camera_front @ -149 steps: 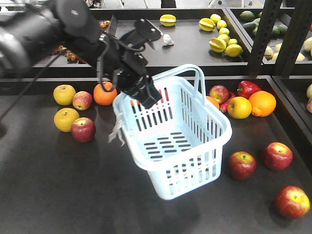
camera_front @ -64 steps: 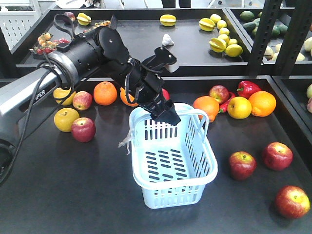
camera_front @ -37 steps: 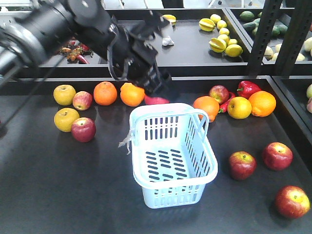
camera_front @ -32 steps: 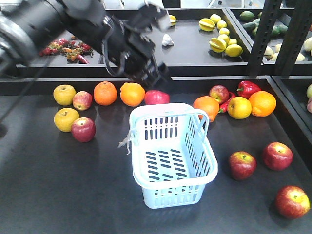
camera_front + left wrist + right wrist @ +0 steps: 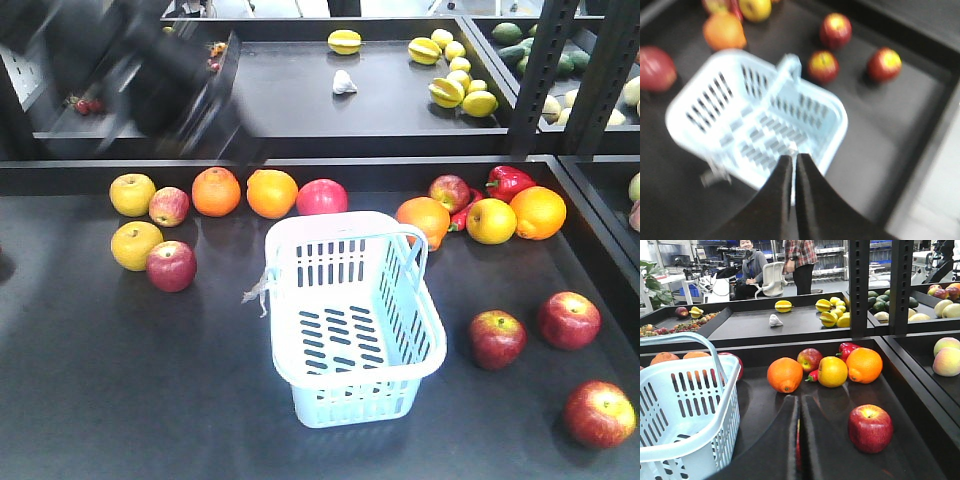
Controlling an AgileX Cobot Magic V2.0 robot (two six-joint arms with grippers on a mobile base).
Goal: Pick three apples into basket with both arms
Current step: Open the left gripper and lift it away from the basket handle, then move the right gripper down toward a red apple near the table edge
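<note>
The pale blue basket [image 5: 432, 352] stands upright in the middle of the dark table, with nothing in it. Three red apples lie to its right [image 5: 497, 338], [image 5: 569, 319], [image 5: 599, 413]. More red apples sit at the left [image 5: 171, 265] and behind the basket [image 5: 321, 197]. My left arm [image 5: 165, 75] is a blur high at the back left. Its gripper [image 5: 793, 157] is shut, empty, and well above the basket [image 5: 832, 102]. My right gripper [image 5: 800, 399] is shut and low over the table, right of the basket [image 5: 690, 445], with one apple [image 5: 869, 427] to its right.
Oranges [image 5: 272, 192], yellow apples [image 5: 135, 244] and a red pepper [image 5: 508, 180] line the back of the table. A raised back shelf [image 5: 300, 90] holds yellow fruit. Black rack posts [image 5: 540, 75] stand at the back right. A raised ledge runs along the table's right side.
The left gripper set the basket down upright, let go of its handle, and swung up and back to the left. The apples have not moved.
</note>
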